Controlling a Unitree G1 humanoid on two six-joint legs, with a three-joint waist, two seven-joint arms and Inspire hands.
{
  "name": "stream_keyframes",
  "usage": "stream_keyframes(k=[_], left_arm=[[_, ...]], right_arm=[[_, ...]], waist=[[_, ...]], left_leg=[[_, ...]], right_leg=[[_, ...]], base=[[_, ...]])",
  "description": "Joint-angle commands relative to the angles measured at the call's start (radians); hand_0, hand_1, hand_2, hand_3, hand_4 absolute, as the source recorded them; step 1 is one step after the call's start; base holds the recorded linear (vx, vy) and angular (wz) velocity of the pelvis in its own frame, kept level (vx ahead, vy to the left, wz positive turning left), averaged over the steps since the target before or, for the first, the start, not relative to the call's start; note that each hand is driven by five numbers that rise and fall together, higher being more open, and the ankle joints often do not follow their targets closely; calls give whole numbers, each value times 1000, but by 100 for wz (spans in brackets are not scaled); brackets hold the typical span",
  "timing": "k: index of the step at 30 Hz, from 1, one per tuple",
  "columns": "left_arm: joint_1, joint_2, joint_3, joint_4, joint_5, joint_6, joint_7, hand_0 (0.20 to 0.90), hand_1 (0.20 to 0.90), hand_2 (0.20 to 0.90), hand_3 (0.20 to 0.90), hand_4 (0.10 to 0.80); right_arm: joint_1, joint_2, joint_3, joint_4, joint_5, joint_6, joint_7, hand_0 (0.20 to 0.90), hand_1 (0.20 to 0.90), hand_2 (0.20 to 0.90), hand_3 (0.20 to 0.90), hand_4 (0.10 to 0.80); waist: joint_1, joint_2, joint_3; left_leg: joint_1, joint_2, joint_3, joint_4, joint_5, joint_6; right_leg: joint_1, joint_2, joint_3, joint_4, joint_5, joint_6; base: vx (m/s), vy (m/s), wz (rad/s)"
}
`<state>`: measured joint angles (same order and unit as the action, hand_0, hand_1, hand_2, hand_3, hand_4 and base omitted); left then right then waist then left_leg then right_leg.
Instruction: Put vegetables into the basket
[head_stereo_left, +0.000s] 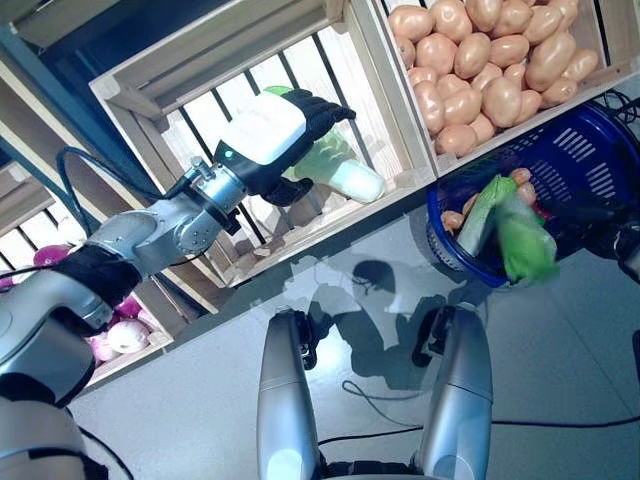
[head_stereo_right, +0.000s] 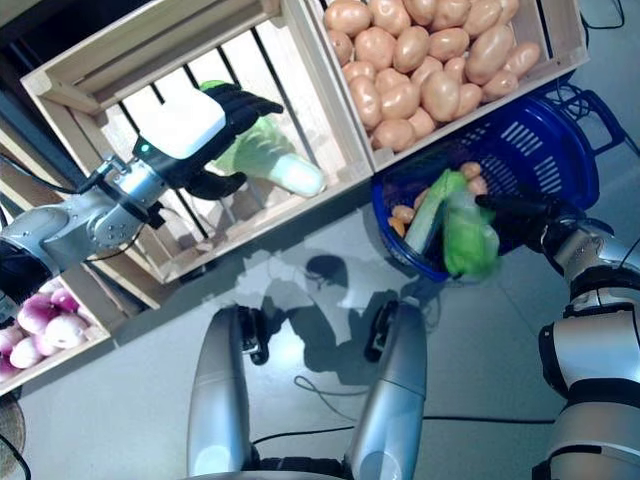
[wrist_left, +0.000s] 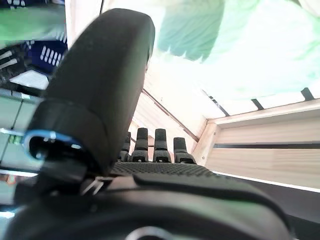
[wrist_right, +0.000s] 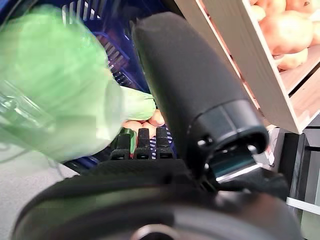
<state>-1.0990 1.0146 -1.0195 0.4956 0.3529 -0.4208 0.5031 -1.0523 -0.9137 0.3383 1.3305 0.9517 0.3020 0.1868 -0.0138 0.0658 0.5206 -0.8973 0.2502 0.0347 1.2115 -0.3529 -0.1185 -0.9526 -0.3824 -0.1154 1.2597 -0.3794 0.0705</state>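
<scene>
My left hand (head_stereo_left: 270, 135) reaches into a slatted wooden crate (head_stereo_left: 180, 70) on the stand. Its fingers lie over a pale green leafy vegetable with a white stalk (head_stereo_left: 338, 168), the thumb under it; the vegetable also shows past the fingers in the left wrist view (wrist_left: 240, 45). The blue plastic basket (head_stereo_right: 560, 130) stands on the floor at the right. My right hand (head_stereo_right: 525, 212) is at its front rim with straight fingers. A blurred green leafy vegetable (head_stereo_right: 468, 238) is just off those fingers, over the rim; it also shows in the right wrist view (wrist_right: 55, 85). A long green stalk (head_stereo_left: 482, 212) and small orange pieces (head_stereo_right: 402, 213) lie inside.
The stand's wooden crates run across the back, and one crate's corner (head_stereo_left: 425, 165) comes close to the basket. Grey floor (head_stereo_left: 560, 350) lies in front of the stand and the basket.
</scene>
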Motion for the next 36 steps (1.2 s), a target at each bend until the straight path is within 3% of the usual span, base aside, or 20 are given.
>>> stream_keyframes(k=[1,10,19,29,36], left_arm=[[-128,64,16,5,-20,6,104,900,900,900,900,800],[-152,39,-20,85,-38,32,72,900,900,900,900,800],[-169,-4,-55,154,-65,10,-33,900,900,900,900,800],[-231,-113,-116,221,-132,22,-171,900,900,900,900,800],[-238,-207,-133,286,-136,117,-225,900,900,900,900,800]], right_arm=[[-39,-36,-4,24,57,-51,6,900,900,900,900,800],[1,-27,-39,27,109,-93,-18,900,900,900,900,800],[28,-21,-61,24,135,-122,11,900,900,900,900,800],[58,7,-75,26,177,-135,14,900,900,900,900,800],[54,32,-77,31,200,-148,5,900,900,900,900,800]], waist=[[1,2,-62],[-19,-7,-54],[-38,-16,-46],[-66,-37,-17],[-75,-51,-4]], left_leg=[[36,26,41,-6,-81,12],[36,43,46,-6,-82,10],[35,55,51,-5,-89,8],[-19,70,50,57,-119,15],[-39,72,48,71,-123,16]], right_leg=[[64,-8,15,-87,40,41],[65,-5,27,-99,52,51],[67,-2,34,-120,67,60],[21,2,47,-89,67,68],[7,1,48,-97,81,73]], base=[[0,0,0],[1,6,-3],[6,14,-7],[-28,9,-8],[-4,-6,-1]])
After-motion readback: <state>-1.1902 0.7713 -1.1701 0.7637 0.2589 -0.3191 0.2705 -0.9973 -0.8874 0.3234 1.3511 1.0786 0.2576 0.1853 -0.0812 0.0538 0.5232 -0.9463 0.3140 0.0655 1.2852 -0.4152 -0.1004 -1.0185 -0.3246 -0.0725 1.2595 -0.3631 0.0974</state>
